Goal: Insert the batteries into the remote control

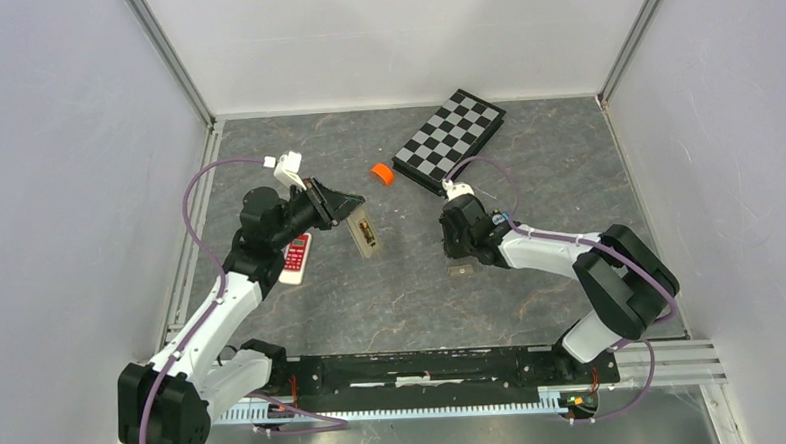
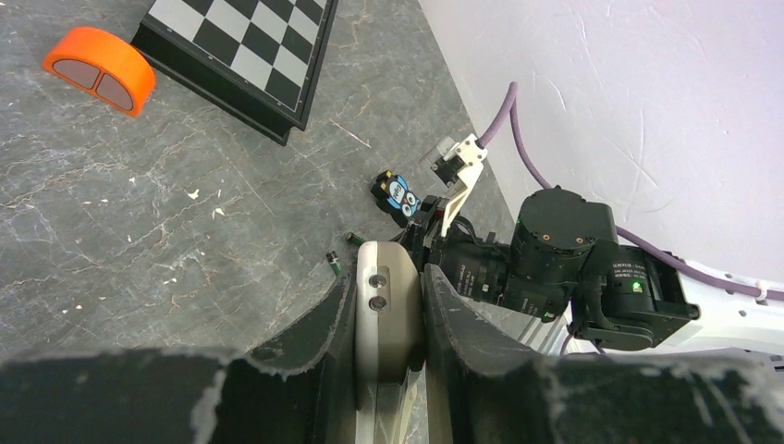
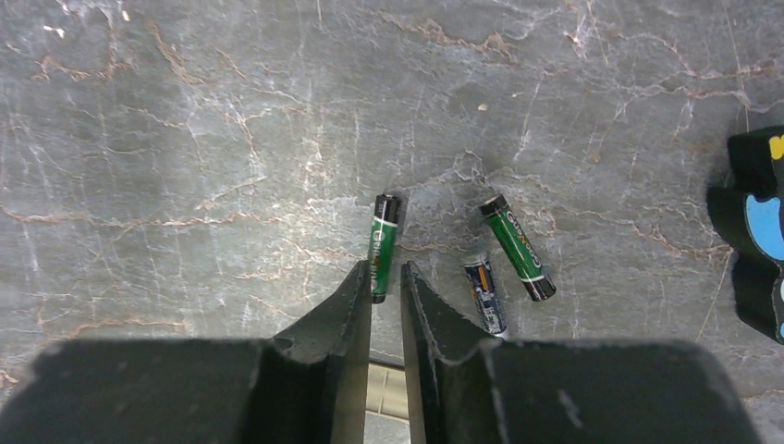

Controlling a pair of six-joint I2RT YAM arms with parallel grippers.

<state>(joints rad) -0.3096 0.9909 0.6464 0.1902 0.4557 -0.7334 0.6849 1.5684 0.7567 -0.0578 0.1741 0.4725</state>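
Slip risk first: right gripper (image 3: 385, 277) sits low over the table (image 3: 185, 139), jaws narrow, straddling only the near end of one green battery (image 3: 380, 242). The cell hugs one finger (image 3: 356, 314) with a sliver of gap on the other side, so I cannot tell if it is pinched or just bracketed. An end-only hold on a smooth round cell will likely let it pivot, squirt out or roll into the other two. Off-centre contact could also flick it away on lift.

Second worry: left gripper (image 2: 388, 277) is clenched on one end of the white remote control (image 2: 388, 324), held up off the table, well apart from the blue-and-black gadget (image 3: 753, 231). That is a long lever, so pushing a cell in could twist it between the pads. Polarity marks are too small to read, so wrong-way insertion is possible.

Batteries: three lie on the table, all near the gadget, on its left in the right wrist view.
- The straddled one is farthest from the gadget, with a green wrap and black cap, lying near vertical in frame.
- The second green battery (image 3: 518, 245) is nearest the gadget and tilted.
- The short blue cell (image 3: 485, 294) lies between them.
- None of them touch each other.

I cannot tell whether the remote's compartment already holds a cell.
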